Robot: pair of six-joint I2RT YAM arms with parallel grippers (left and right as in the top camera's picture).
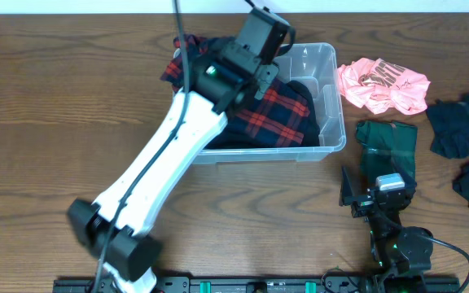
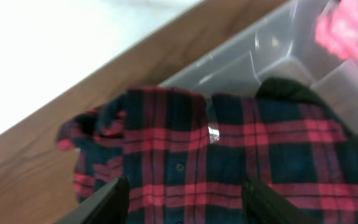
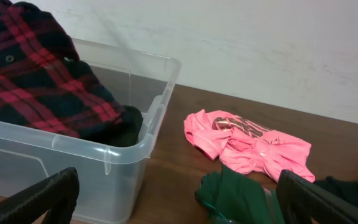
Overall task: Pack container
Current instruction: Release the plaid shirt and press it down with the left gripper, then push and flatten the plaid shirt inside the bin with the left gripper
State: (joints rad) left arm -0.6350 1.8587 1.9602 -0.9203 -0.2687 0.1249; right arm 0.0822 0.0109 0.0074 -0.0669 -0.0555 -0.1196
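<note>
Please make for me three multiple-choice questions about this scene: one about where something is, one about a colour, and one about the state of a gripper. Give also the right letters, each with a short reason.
1. Where does the pink garment lie?
A. inside the container
B. on the table, to the right of the container
C. hanging over the container's rim

2. What colours has the shirt in the container?
A. red and dark plaid
B. plain yellow
C. plain white

3. How is the right gripper?
A. shut on the pink garment
B. shut on the container's rim
C. open, holding nothing

Answers:
1 B: it lies on the wood, outside the clear wall.
2 A: red and dark checks show in every view.
3 C: its fingers stand wide apart with nothing gripped between them.
</note>
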